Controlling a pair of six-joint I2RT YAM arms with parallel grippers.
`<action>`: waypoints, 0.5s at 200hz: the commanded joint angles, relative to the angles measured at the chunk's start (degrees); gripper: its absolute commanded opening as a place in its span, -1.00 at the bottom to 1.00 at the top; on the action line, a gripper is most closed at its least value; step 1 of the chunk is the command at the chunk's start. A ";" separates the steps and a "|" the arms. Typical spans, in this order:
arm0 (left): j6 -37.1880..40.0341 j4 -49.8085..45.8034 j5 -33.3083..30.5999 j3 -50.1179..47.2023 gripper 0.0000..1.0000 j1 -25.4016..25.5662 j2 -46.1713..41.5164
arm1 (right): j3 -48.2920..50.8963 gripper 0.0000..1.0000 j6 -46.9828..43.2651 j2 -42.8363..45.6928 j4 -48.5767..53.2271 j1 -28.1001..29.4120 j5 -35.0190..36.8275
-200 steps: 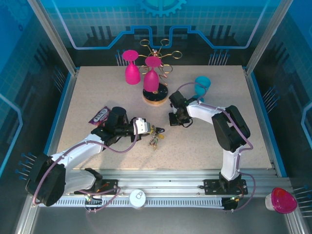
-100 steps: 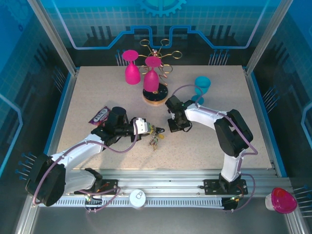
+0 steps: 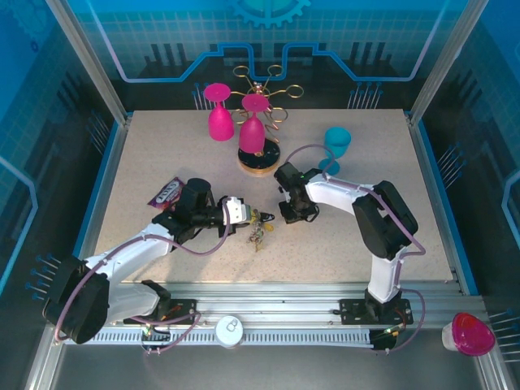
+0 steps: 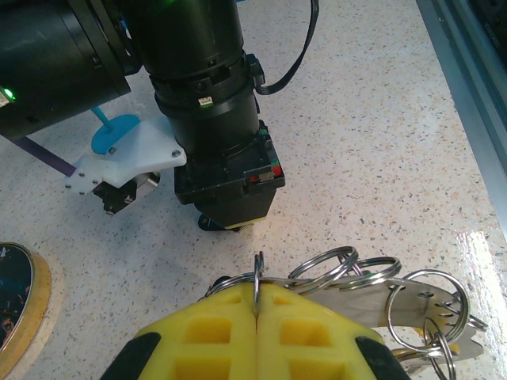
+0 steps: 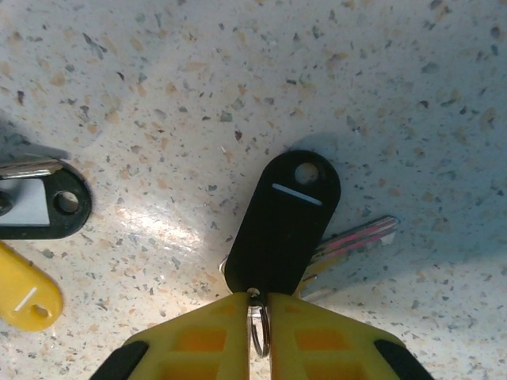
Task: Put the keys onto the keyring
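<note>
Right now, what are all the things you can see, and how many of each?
glass rack: one, gold wire, wooden base, far middle.
wine glasses: two, pink, at the rack.
wine glass: one, blue, right of it.
packet: one, purple, table's left.
keys: one bunch, silver, mid-table.
keyring: one, grey, holding that bunch.
black-tagged key: one, silver, flat on the table.
other tags: two, black and yellow, left of it.
can: one, white, near rail.
container: one, pink and white, beyond the near right corner.
left tool: one, yellow pads, shut on the keyring.
right tool: one, yellow pads, part open around the black-tagged key's ring.
</note>
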State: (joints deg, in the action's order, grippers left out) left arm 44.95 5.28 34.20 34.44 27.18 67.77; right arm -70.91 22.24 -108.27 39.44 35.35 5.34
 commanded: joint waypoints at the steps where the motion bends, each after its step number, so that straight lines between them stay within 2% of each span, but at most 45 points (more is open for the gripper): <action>1: 0.24 0.08 0.31 -0.42 -1.00 0.32 -0.09 | -0.45 -0.71 -0.10 -0.97 1.16 0.51 -1.13; 31: 0.31 0.09 0.30 -0.42 -1.00 0.33 -0.06 | -0.62 -0.78 -0.19 -0.76 1.25 0.46 -0.95; 69: 0.31 0.00 0.27 -0.42 -1.00 0.33 -0.09 | -0.45 -1.00 -0.27 0.39 1.53 0.50 -0.35; 100: 0.31 -0.01 0.24 -0.42 -1.00 0.31 -0.18 | 1.05 -1.00 -1.33 3.94 -0.39 0.43 0.18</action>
State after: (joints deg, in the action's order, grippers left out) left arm 44.95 5.28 34.06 34.44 27.18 67.77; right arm -70.91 21.98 -108.18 39.42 35.35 5.39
